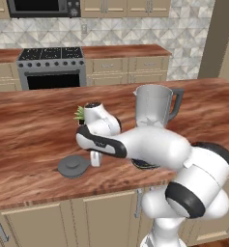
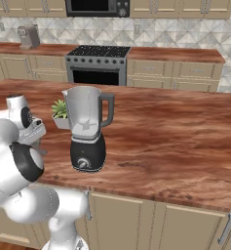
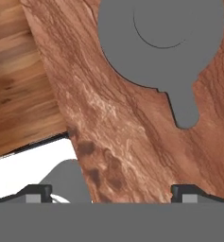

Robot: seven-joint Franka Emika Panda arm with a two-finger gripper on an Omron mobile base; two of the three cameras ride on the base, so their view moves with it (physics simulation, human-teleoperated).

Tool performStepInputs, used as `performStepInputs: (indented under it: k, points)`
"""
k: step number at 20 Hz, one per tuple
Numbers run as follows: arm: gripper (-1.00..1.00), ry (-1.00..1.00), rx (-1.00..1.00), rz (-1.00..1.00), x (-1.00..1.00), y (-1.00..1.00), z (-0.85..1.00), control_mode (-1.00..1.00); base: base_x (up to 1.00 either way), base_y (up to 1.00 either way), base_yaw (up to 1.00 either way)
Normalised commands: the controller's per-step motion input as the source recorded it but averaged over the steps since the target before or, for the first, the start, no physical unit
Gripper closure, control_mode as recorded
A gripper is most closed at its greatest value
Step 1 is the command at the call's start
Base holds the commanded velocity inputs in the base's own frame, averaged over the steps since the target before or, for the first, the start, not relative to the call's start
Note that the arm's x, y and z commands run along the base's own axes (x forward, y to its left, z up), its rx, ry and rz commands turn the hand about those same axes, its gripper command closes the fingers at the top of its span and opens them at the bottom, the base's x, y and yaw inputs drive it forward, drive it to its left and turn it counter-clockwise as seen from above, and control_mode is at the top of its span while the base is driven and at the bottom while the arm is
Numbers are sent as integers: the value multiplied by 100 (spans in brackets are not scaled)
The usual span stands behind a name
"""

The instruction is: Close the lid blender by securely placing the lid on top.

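Hovering gripper point(image 3: 111, 191), fingers spread and empty, just beside lid point(image 1: 74, 166) on counter point(image 1: 34, 130).
Hand view shows lid tab; right view shows blender point(image 2: 87, 128) dial.

kitchen | stove point(image 1: 51, 65) | microwave point(image 2: 97, 7) | wooden counter point(image 2: 175, 132) | cabinets point(image 2: 195, 71)
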Motion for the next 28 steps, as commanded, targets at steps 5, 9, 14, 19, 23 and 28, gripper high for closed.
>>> performStepInputs:
  k: [5, 9, 14, 19, 23, 28]
  points:
    - [-100, 0, -2, 0, 18, 0, -22, -100, 0, 0, 0]
    - [-100, 0, -2, 0, 21, 1, -17, -100, 0, 0, 0]
    - [-100, 0, -2, 0, 18, 7, -19, -100, 0, 0, 0]
    - [-100, 0, -6, 0, 21, 15, -16, -100, 0, 0, 0]
    - [-100, 0, -8, 0, 28, 13, -22, -100, 0, 0, 0]
    - [-100, 0, -5, 0, 35, 7, -27, -100, 0, 0, 0]
